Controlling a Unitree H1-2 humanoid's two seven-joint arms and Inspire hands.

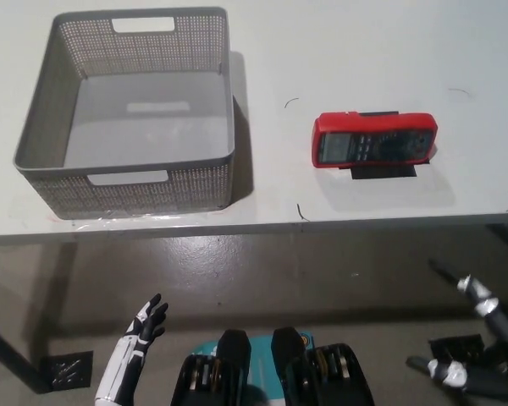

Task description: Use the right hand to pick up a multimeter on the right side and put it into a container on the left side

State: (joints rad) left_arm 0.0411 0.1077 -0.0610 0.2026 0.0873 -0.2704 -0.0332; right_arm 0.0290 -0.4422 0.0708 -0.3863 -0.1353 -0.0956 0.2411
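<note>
Looking down from the head view, we see a white table (381, 51) filling the upper part of the frame, its front edge running across just below the middle. On the left of it sits the container (59, 55), a grey perforated basket with cut-out handles in its near and far walls; it stands upright close to the table's front edge, and we see only bare grey floor inside. On the right lies the multimeter (374, 139), red-cased with a dark face, resting flat on its back with its long side across the picture. It sits on a black patch (383, 172) that shows below it and at its top edge. Multimeter and container are well apart, with bare table between them. A few thin dark marks are scattered on the table around the multimeter.

Below the table edge we see grey floor. The white left hand (146, 323) hangs at lower left, under the table level, fingers spread and holding nothing. The black right hand (470, 334) is at the lower right corner, in front of the table's edge and raised above the table top's level, well away from the multimeter; fingers look apart and nothing is in them, though part of it is cut by the frame edge. A dark table leg (8, 355) crosses the lower left corner.
</note>
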